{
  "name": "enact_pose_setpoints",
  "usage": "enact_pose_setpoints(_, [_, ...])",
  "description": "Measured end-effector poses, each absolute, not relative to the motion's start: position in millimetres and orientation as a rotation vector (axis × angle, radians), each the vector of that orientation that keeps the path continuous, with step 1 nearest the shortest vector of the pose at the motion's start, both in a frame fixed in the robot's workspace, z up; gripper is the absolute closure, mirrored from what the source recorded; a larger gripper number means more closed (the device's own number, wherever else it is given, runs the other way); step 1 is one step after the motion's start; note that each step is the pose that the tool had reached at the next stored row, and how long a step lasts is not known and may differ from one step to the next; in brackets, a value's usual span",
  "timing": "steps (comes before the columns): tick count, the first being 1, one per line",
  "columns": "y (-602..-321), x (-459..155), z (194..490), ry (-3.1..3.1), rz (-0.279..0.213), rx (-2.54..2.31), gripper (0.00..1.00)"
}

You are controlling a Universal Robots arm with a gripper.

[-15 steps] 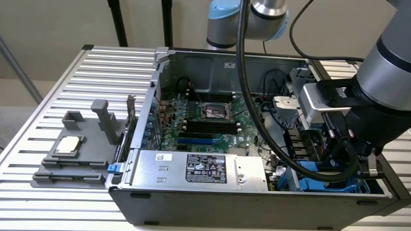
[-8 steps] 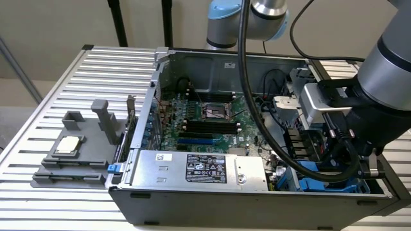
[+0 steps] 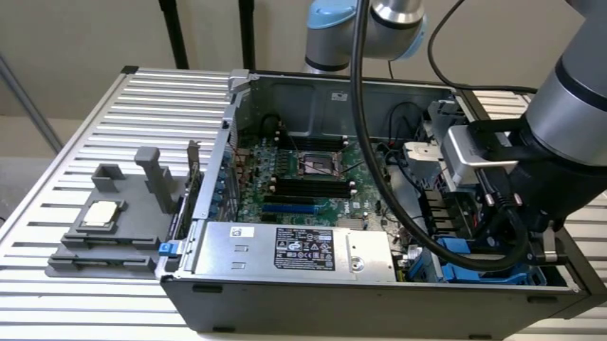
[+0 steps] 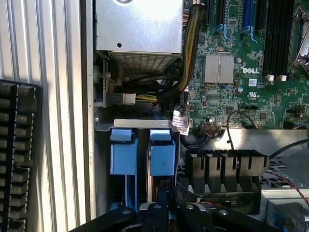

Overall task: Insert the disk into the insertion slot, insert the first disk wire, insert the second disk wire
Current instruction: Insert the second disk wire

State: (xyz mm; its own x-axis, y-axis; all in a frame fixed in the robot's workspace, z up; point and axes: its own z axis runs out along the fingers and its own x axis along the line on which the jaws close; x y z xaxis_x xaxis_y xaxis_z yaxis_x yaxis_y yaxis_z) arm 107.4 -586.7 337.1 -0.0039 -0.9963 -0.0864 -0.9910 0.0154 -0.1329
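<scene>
Ribbed silver metal tabletop (image 3: 104, 128) carries an open dark grey computer case (image 3: 379, 291). Directly below the black gripper (image 4: 161, 212), two bright blue plastic frames (image 4: 162, 157) stand side by side in the blue-railed insertion slot (image 4: 123, 159). The disk itself cannot be made out, but the fingers are nearly closed. Beyond lie the green motherboard (image 4: 231, 72) and silver power-supply box (image 3: 284, 249).

Blue-framed disk (image 4: 162, 157) upright in the grey insertion slot (image 4: 141, 124).
</scene>
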Motion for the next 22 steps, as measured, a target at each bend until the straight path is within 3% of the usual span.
enact_pose_setpoints(10, [-587,107,334,2.121,-0.051,-2.101,0.84])
enact_pose_setpoints(13, [-587,107,334,2.121,-0.05,-2.1,0.82])
enact_pose_setpoints(14, [-587,107,335,2.121,-0.05,-2.1,0.75])
enact_pose_setpoints(22, [-587,98,348,2.121,-0.05,-2.102,0.75])
